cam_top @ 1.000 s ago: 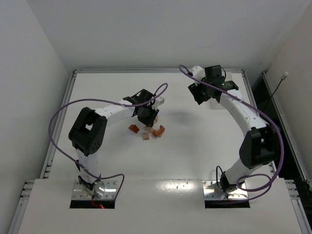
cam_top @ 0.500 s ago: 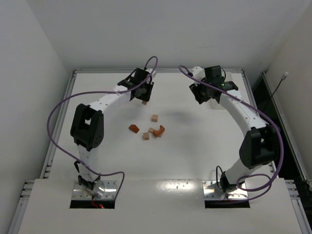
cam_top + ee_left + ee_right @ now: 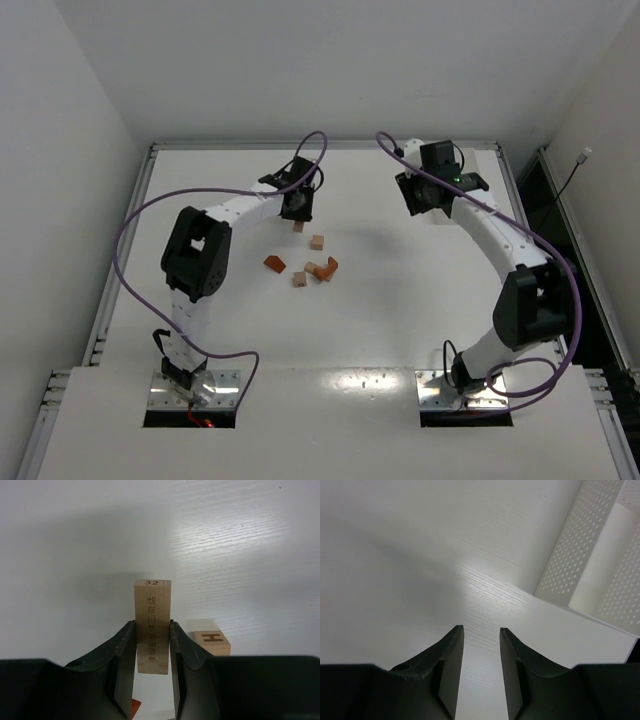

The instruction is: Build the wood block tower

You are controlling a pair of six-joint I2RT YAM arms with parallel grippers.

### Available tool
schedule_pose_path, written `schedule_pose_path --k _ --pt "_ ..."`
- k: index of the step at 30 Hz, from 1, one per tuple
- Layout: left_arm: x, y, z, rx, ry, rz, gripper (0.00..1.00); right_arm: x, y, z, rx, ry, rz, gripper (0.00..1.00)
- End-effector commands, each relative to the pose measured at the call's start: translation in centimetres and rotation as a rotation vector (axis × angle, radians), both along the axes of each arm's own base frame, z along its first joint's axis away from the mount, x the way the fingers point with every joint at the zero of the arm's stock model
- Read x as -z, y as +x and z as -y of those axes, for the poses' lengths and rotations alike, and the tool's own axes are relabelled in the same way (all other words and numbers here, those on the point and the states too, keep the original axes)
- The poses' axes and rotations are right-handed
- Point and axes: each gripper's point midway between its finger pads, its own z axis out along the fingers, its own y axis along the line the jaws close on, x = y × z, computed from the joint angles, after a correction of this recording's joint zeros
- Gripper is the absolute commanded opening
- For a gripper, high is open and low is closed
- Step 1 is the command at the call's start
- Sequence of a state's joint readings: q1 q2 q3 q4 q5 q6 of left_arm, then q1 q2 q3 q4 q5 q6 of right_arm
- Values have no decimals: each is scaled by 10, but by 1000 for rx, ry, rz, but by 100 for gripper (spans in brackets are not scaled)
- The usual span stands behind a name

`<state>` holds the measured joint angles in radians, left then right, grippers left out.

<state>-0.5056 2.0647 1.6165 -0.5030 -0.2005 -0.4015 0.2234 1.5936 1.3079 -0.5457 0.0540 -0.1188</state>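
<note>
**A:** What filled most of the overhead view?

**B:** The white table (image 3: pixel 400 300), across the middle of the frame. The left arm (image 3: pixel 200 260) rose from the lower left and reached toward the upper middle. The right arm (image 3: pixel 500 240) curved up the right side to the upper right.

**A:** And the hands?

**B:** The left gripper (image 3: pixel 297 200) was clamped on a tan bar (image 3: pixel 152 625), pinched by its long sides. The bar stuck out past the fingertips toward the table. I could not tell whether its far end touched the surface. The right gripper (image 3: pixel 481 645) pointed at bare table, its jaws a moderate gap apart with nothing between them. A white perforated panel (image 3: pixel 580 550) sat in the upper right of its wrist view.

**A:** Where was the rest of the wood?

**B:** In a small cluster at the middle of the overhead view, just below the left gripper. A tan cube (image 3: pixel 317 241) lay nearest the held bar. Lower down were a reddish-orange block (image 3: pixel 274 263) to the left and a small tan block (image 3: pixel 300 279) at the bottom. To the right was a reddish-orange arch-shaped piece (image 3: pixel 328 266), touching another tan piece (image 3: pixel 311 267).

**A:** Any writing?

**B:** The bar's end face read "32". A column of characters ran down its long face, too small for me to read. In the left wrist view the cube sat at the lower right of the bar, just beside the right-hand finger. Its top face showed the letter "H".
</note>
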Motion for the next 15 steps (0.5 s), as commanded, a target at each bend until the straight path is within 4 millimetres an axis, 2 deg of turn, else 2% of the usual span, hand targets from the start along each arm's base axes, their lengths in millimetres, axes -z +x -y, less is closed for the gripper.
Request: schedule_pose_path --k 1,7,15 --pt "0 -7 10 -47 -36 5 0 -19 6 2 60 28 79 32" --pt "20 -25 13 -58 -32 -42 0 -19 6 3 79 35 79 30" --pt "36 -23 9 -68 -22 -59 0 -18 1 2 73 41 76 32"
